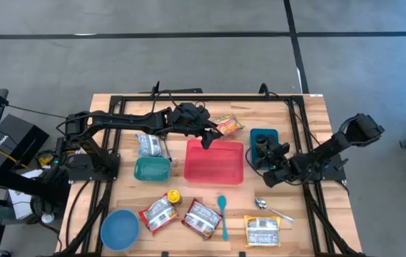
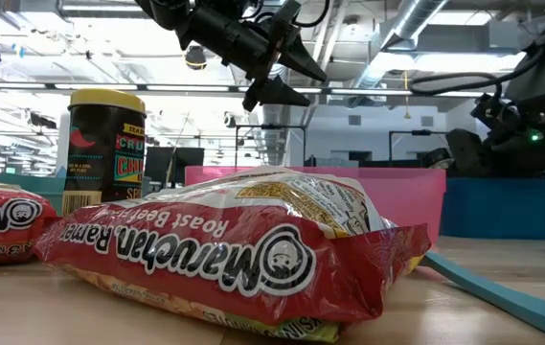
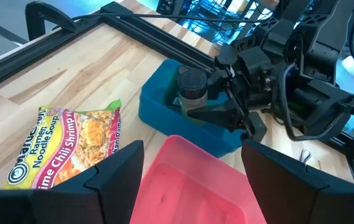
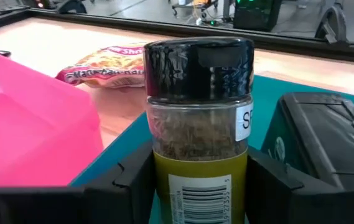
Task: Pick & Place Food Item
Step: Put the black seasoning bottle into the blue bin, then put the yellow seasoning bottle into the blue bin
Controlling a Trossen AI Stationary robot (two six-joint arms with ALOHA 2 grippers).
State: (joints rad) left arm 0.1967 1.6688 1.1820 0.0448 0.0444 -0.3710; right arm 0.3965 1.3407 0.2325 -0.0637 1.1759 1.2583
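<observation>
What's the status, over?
Right gripper straddling spice jar in blue bin, grip unclear. Left gripper open above pink bin. Nothing in the way.

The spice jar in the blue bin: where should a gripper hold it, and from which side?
Hold the spice jar on its round body below the black lid, fingers on opposite sides. It stands upright in the blue bin, so coming from above or the open side, as the right gripper does, probably suits best.
</observation>
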